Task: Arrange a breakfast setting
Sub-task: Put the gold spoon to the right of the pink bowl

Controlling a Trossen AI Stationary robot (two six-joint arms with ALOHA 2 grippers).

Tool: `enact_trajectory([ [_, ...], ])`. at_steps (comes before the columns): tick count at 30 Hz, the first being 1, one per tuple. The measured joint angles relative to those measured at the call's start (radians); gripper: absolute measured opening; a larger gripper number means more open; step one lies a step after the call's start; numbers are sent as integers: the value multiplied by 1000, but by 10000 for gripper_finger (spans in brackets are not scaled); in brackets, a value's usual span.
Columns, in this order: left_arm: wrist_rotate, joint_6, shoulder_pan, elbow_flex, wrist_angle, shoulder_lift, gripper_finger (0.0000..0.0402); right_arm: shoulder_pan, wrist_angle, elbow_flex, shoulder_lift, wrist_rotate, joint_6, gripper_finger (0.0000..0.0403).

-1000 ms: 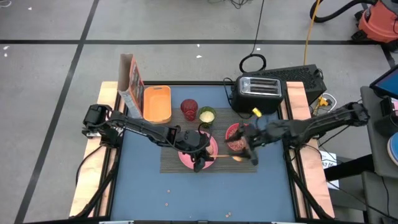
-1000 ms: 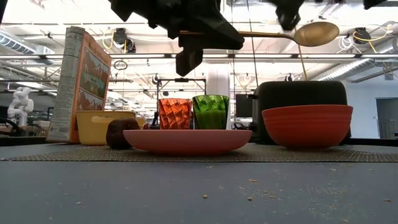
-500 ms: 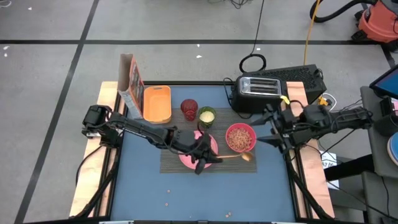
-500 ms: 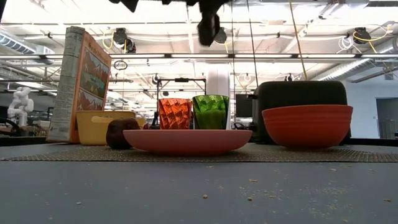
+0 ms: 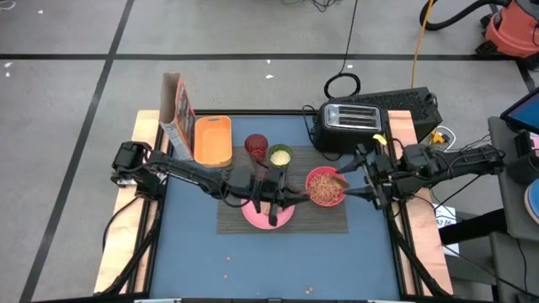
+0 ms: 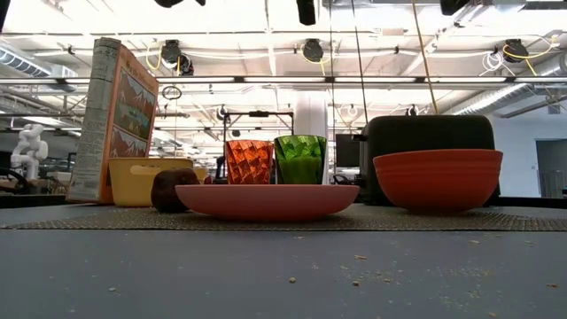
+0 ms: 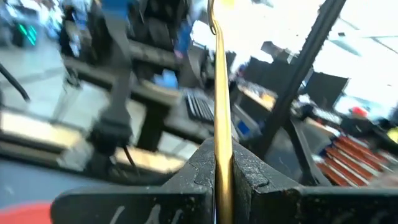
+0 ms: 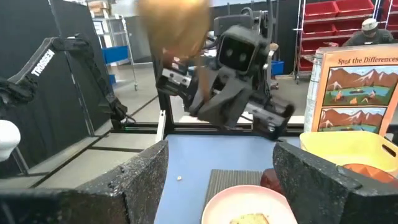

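Observation:
My left gripper (image 5: pixel 278 202) is above the pink plate (image 5: pixel 268 214) and is shut on a gold spoon (image 7: pixel 221 93). The spoon's bowl (image 5: pixel 338 180) is over the pink-red bowl (image 5: pixel 322 188), which holds cereal. My right gripper (image 5: pixel 369 182) is open and empty, just right of the bowl. The plate, with a toast slice (image 8: pixel 249 219) on it, and the bowl rest on the dark woven placemat (image 5: pixel 320 220). The red tumbler (image 5: pixel 256 147) and green cup (image 5: pixel 280 155) stand on the far end of the placemat. The dark-red fruit (image 6: pixel 171 190) lies left of the plate. My left gripper pinches the spoon's thin handle (image 7: pixel 222 163) between its two fingers. The handle runs straight out along the fingers, toward the table's right. The spoon is lifted clear, roughly level, its bowl end over the pink-red bowl.
A black toaster (image 5: pixel 349 126) stands at the far right. A cereal box (image 5: pixel 177 109) and an orange container (image 5: pixel 212 139) stand at the far left. Crumbs lie on the blue table top (image 5: pixel 253 261) near the front edge.
My right gripper has drawn back from the spoon's bowl end toward the table's right edge. My left gripper has risen and swung the spoon from over the placemat's near edge toward the far edge. The spoon's bowl now stands over the pink-red bowl.

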State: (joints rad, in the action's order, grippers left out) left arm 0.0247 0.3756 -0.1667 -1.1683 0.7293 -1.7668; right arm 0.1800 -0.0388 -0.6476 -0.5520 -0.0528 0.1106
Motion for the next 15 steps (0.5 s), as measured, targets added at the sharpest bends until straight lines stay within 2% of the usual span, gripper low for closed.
enact_trajectory([
  [7,-83,-114,28,0,68,0,15,0,123,0,-118,0,0,277],
  [15,-88,-153,45,0,89,0,15,1,462,0,-297,3,-55,277],
])
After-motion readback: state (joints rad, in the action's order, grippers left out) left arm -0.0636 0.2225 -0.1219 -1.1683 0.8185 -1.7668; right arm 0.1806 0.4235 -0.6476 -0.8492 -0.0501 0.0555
